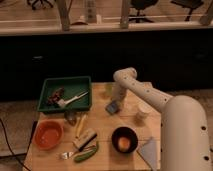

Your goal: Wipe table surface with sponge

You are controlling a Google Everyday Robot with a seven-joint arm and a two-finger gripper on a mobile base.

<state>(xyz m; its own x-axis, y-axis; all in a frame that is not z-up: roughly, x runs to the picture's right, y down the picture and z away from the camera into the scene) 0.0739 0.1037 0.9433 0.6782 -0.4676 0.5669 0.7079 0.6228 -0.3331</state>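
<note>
The light tan wooden table surface [102, 129] fills the lower middle of the camera view. The sponge [112, 107], a small blue-grey block, lies near the table's far middle. My white arm reaches in from the lower right, bends at the back of the table and comes down onto the sponge. My gripper [115, 102] is right at the sponge, on or just above it.
A green tray [46, 90] with utensils stands at the back left. An orange bowl [48, 134], a tan block with a dark side [84, 139], a green vegetable [86, 153], a black bowl [124, 138], a pale cup [143, 112] and a flat grey-blue sheet [149, 151] are on the table.
</note>
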